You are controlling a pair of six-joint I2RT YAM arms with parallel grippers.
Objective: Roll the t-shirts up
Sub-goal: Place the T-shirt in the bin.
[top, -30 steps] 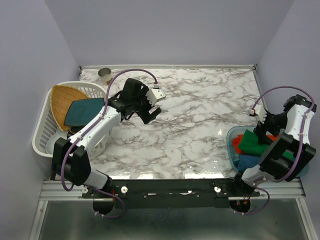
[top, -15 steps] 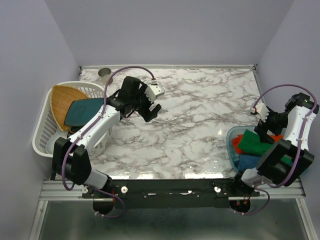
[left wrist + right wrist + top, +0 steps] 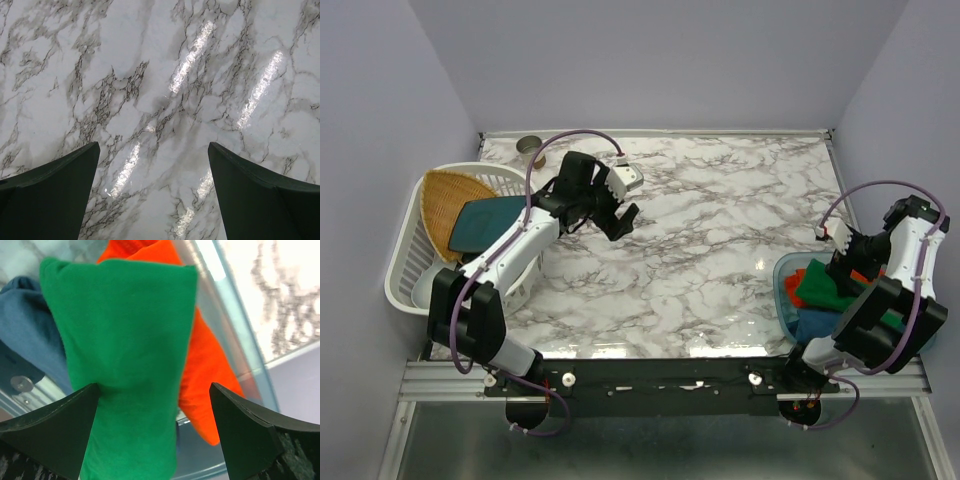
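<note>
while the left gripper point(image 3: 152, 150) is held with jaws wide apart above the marble table point(image 3: 165, 60), the right gripper point(image 3: 153, 390) is positioned, jaws equally spread, over the green t-shirt point(image 3: 120, 340), which is stacked with the orange t-shirt point(image 3: 205, 370) and the blue t-shirt point(image 3: 30, 325) in a clear bin point(image 3: 780, 300) at the right.

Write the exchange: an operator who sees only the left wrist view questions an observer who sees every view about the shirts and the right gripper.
Operator: My view shows only the marble table. Where are the shirts?
Observer: At the table's right near side. The green t-shirt lies on the orange-red t-shirt and the blue t-shirt, all in a clear bin.
Operator: And the right gripper?
Observer: The right gripper hangs open over the green t-shirt and is not closed on it.
</note>
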